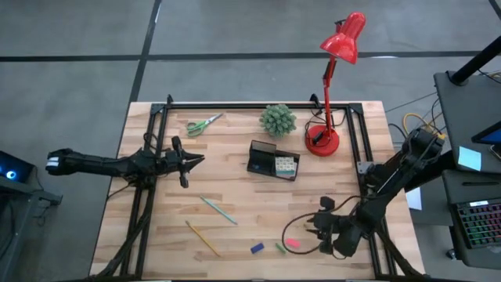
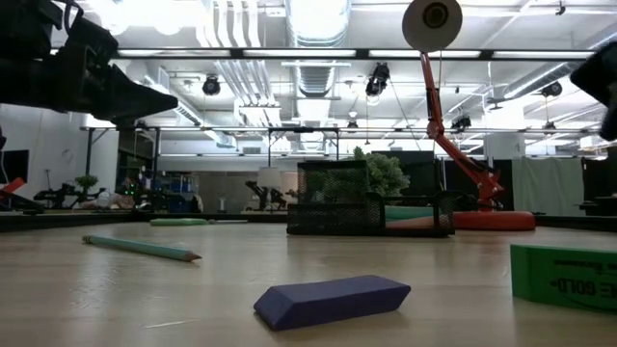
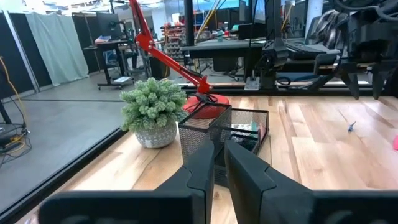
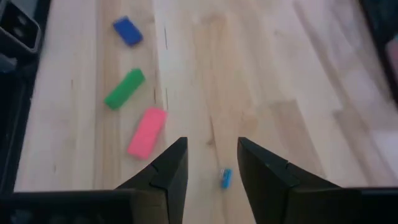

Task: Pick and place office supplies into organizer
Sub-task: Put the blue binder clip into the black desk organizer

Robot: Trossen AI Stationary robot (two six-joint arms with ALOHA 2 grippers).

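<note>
Ideally, the right gripper (image 4: 211, 165), fingers parted above a small blue piece (image 4: 226, 177), descends straddling it squarely before closing; left gripper (image 3: 216, 165), nearly closed, waits.

My left arm lies stretched out level across the left side of the table, its dark two-finger left gripper (image 1: 190, 160) pointing toward the middle, held up off the wood with the fingers (image 3: 247, 177) nearly together, only a thin gap between them. My right arm folds in from the right edge, elbow bent, its dark two-finger right gripper (image 1: 315, 225) low near the front edge, fingers (image 4: 168, 171) spread apart, holding nothing.
</note>
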